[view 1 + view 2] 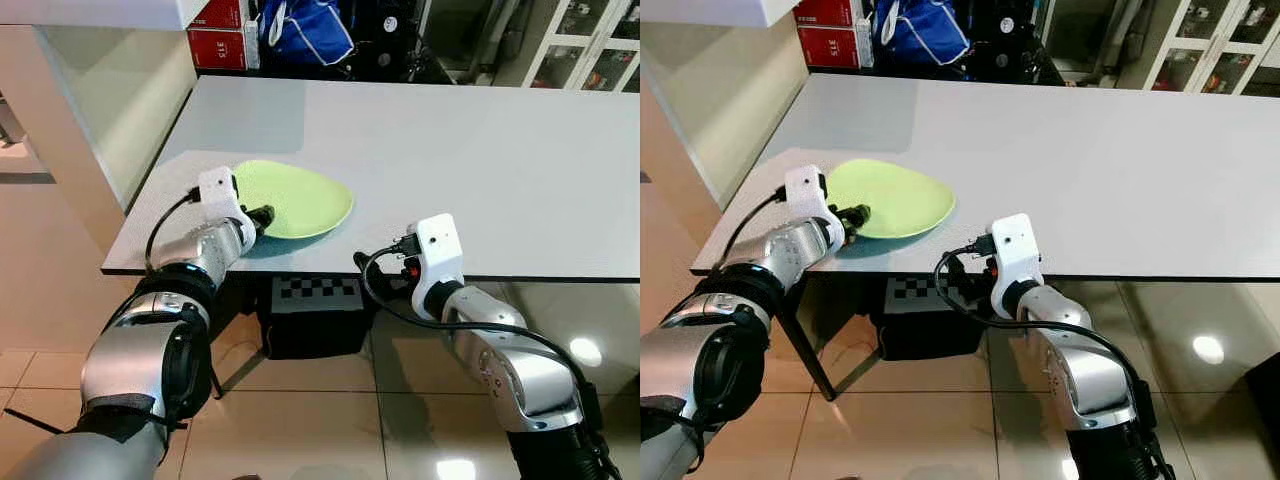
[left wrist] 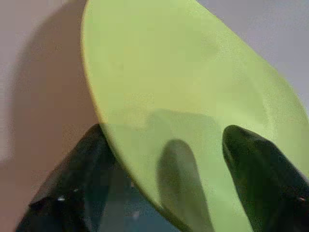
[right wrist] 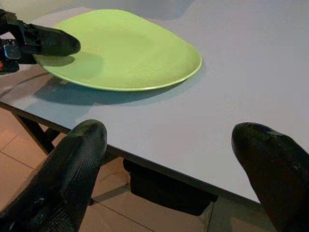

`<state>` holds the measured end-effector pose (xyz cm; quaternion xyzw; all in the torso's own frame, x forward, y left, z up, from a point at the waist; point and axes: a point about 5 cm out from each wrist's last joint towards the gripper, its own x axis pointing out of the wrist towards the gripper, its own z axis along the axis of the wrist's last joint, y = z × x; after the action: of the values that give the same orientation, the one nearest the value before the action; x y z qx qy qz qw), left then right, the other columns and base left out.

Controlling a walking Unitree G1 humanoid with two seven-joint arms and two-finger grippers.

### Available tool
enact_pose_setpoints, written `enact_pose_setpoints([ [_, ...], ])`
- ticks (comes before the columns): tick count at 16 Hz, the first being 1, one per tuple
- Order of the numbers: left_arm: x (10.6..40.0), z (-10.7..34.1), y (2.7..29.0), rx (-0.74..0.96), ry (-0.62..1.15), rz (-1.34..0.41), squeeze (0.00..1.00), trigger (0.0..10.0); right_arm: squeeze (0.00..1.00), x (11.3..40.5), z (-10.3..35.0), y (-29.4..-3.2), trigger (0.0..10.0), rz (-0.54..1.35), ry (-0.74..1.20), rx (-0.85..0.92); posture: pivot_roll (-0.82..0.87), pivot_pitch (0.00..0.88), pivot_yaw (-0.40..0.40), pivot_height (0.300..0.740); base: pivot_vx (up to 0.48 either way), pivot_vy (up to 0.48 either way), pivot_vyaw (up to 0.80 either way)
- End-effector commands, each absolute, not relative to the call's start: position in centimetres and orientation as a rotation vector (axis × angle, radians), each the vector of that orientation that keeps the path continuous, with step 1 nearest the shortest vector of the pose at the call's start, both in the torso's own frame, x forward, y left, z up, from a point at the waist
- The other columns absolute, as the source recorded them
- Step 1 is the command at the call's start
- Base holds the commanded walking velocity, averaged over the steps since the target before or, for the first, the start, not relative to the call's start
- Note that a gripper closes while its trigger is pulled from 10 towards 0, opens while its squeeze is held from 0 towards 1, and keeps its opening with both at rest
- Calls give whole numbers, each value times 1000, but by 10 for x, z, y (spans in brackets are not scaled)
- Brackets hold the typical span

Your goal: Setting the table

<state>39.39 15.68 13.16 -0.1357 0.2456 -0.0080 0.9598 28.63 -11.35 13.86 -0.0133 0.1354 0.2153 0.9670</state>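
Note:
A light green plate [image 1: 300,195] is near the front-left corner of the grey table [image 1: 470,150]. My left gripper [image 1: 262,216] is shut on the plate's left rim, one black finger over it and one under, as the left wrist view shows on the plate [image 2: 183,63]. In the right wrist view a shadow lies beneath the plate [image 3: 120,48], so its near rim looks slightly raised. My right gripper [image 3: 168,131] is open at the table's front edge, to the right of the plate, with nothing between its fingers [image 3: 82,145].
A black box with a checker pattern [image 1: 315,310] sits on the tiled floor under the table. Red boxes [image 1: 222,35] and a blue bag [image 1: 305,30] stand beyond the far edge. A white counter [image 1: 80,100] is at the left, and glass cabinets [image 1: 590,45] are at the back right.

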Motion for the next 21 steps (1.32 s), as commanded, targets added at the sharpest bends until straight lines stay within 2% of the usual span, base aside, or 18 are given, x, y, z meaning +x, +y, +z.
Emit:
enact_pose_setpoints([
  [1,399,142,157,-190,460,-16,35,10000,0,291,142,-118,10000,406,254,-33,-46,0,-9,740,0,0,0],
  [3,398,140,158,-108,465,4,0,10000,0,292,141,-117,10000,405,256,-31,-45,0,-9,740,0,0,0],
  [8,392,128,164,-144,563,67,0,10000,0,292,139,-117,10000,410,251,-47,-44,0,-8,740,0,0,0],
  [12,393,131,167,-92,532,87,0,10000,0,292,141,-116,10000,411,236,-59,-43,0,-6,740,0,0,0],
  [14,398,146,170,-75,406,98,0,10000,0,292,149,-116,10000,416,177,-54,-45,0,2,740,0,0,0],
  [16,391,185,167,79,25,43,0,10000,0,289,165,-114,10000,441,75,14,-46,0,14,740,0,0,0],
  [17,379,195,167,131,-90,37,0,10000,0,288,168,-114,10000,428,48,34,-40,0,11,740,0,0,0],
  [19,355,205,177,170,-207,53,0,10000,0,292,173,-123,10000,309,-20,69,-28,0,1,740,0,0,0],
  [21,337,199,179,315,-237,-9,0,10000,0,298,163,-136,10000,187,43,103,-10,0,-12,740,0,0,0],
])
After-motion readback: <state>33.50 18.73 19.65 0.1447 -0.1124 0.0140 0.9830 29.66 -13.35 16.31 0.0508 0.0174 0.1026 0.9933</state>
